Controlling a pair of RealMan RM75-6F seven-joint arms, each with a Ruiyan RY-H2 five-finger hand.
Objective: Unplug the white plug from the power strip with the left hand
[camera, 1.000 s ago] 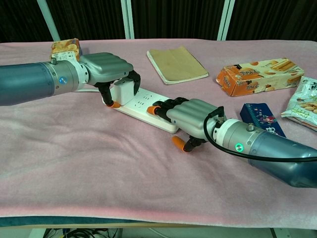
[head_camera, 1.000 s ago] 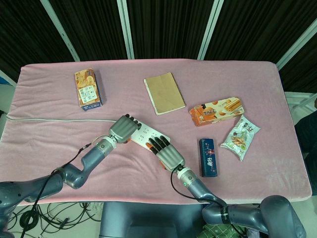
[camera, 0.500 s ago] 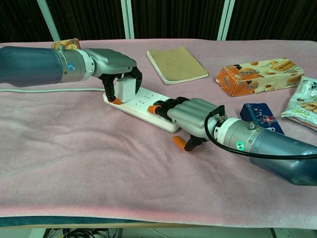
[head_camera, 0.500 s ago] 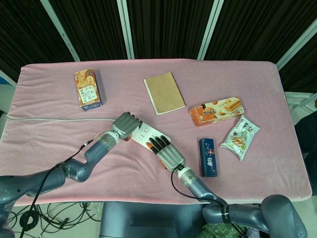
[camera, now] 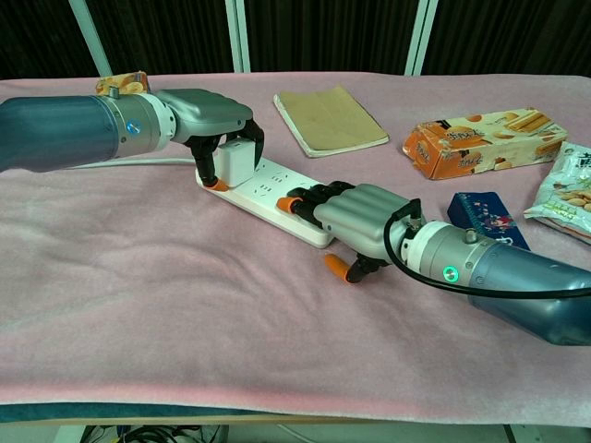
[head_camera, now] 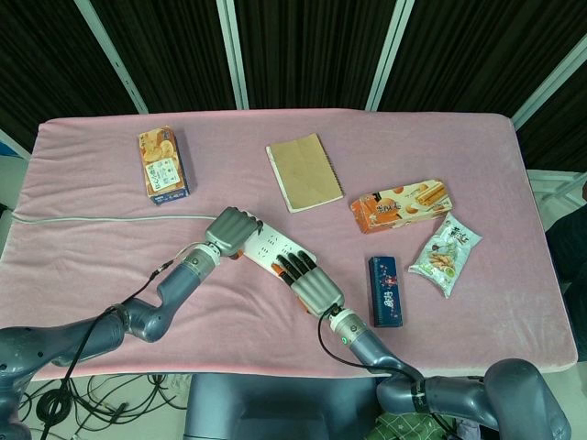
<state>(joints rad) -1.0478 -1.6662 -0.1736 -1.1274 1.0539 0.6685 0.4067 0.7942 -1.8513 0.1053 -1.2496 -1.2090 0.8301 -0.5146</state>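
A: What is sitting nearest the robot?

B: The right hand (camera: 355,214) is lying palm-down on the near end of the power strip (camera: 268,197), its fingers stretching flat along the top and pressing on it; it is grasping nothing.

A: And a little further along the strip?

B: The left hand (camera: 211,115) is curling over the white plug (camera: 236,162), which is sitting upright at the strip's far end. The fingers are closing around the plug on both sides, so the hand is grasping it. I cannot tell whether the plug is seated fully in its socket.

A: Where is the cable going?

B: A white cable (head_camera: 110,218) is running from the strip's far end out to the left edge of the pink cloth (head_camera: 275,302).

A: What is lying beyond the hands?

B: To the right, a dark blue packet (head_camera: 385,291) is lying just beside the right arm, with a snack bag (head_camera: 445,253) and an orange biscuit box (head_camera: 400,204) past it. Further back, a brown notebook (head_camera: 304,171) is lying flat near the middle, and another snack box (head_camera: 163,164) is sitting towards the far left.
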